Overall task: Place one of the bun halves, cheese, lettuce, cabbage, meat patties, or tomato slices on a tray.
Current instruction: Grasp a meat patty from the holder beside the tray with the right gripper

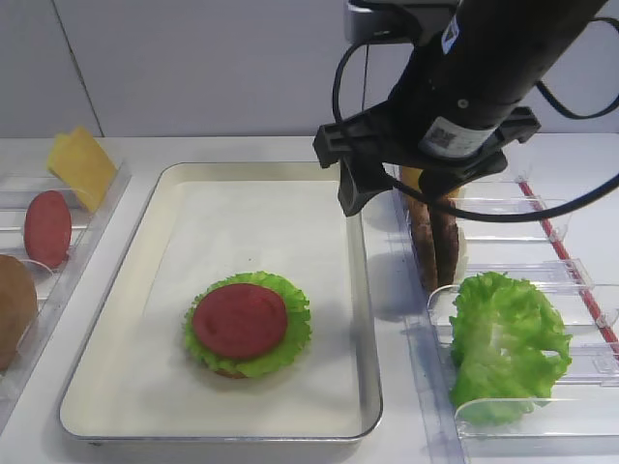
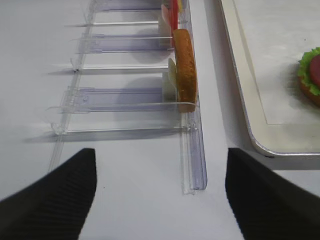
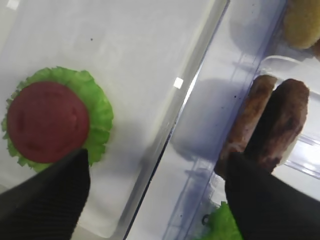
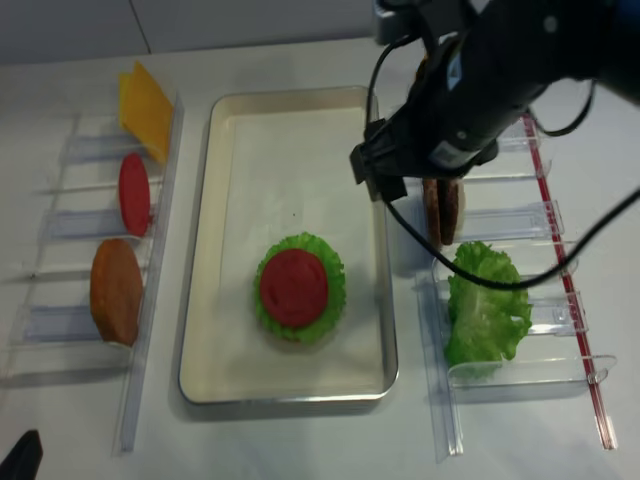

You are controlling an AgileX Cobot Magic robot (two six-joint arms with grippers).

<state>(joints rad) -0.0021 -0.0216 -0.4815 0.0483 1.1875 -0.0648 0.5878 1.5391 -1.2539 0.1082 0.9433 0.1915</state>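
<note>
The cream tray (image 1: 251, 227) holds a stack: a red tomato slice (image 1: 239, 319) on ruffled lettuce (image 1: 295, 324), with a bun edge just showing beneath. Two dark meat patties (image 1: 433, 242) stand on edge in the right clear rack. My right gripper (image 1: 397, 198) hangs open above the tray's right rim and those patties (image 3: 272, 125), one finger on the tray side, the other over the patties, nothing between them. My left gripper (image 2: 160, 155) is open and empty over bare table by the left rack's front end. Cabbage is out of view.
The left clear rack (image 4: 160, 250) holds the cheese (image 1: 82, 166), another tomato slice (image 1: 46, 227) and a bun half (image 1: 12, 309). In the right rack more lettuce (image 1: 503, 343) sits in front of the patties, and a yellowish piece (image 3: 302, 22) behind them.
</note>
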